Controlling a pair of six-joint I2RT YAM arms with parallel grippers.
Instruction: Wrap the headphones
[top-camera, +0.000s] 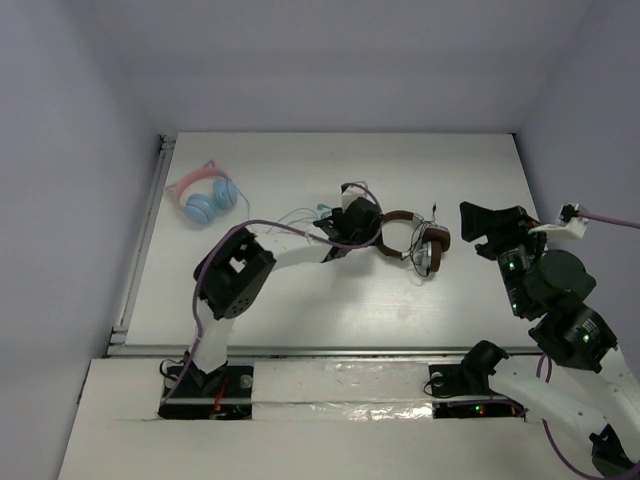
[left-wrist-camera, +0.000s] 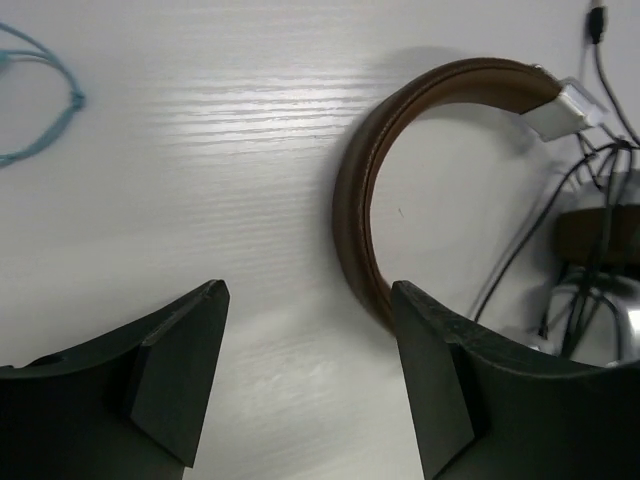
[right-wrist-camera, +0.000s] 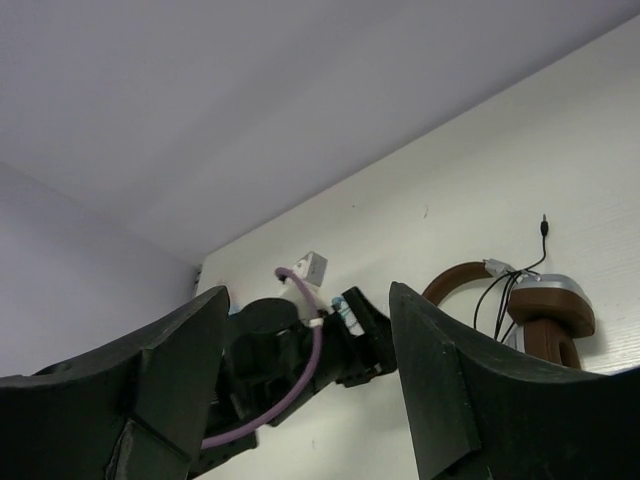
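Brown-banded headphones (top-camera: 400, 217) with silver cups and tangled black cable lie mid-way across the table (top-camera: 300, 320). Their headband curves just beyond one of the parted fingers of the left gripper (left-wrist-camera: 310, 300); the right gripper (right-wrist-camera: 305, 300), also spread, hangs to their right.

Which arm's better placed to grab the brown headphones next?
Left, likely. The left gripper is open with the headband right at one fingertip; the right gripper, also open, stands apart from the headphones.

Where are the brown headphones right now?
In the top view, the headphones lie near the middle, right in front of the left end effector, with the pink cat-ear headphones far off to their left.
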